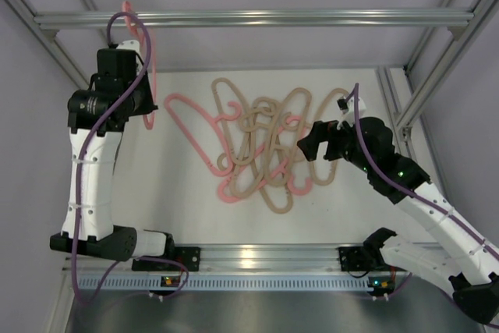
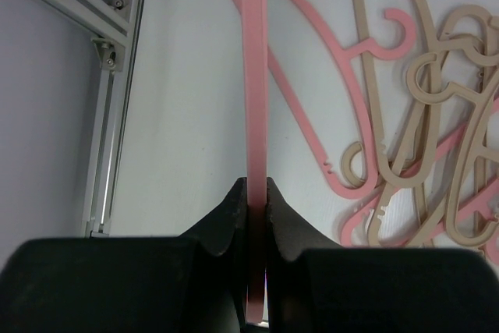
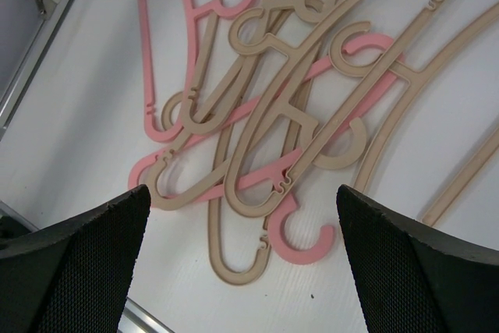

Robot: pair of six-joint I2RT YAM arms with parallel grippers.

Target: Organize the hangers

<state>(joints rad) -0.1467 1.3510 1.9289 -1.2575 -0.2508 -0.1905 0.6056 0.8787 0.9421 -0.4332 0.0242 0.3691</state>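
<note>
While left claw pinches one pink hanger on edge near the rail, right claw hangs wide open, empty.
I see the hanger pile on the bench under and left of it; right arm is nearer.

The left arm stretches forward from its base, the left fingers clamped on a pink hanger. The right arm leans inward, the right fingers spread wide.
</note>
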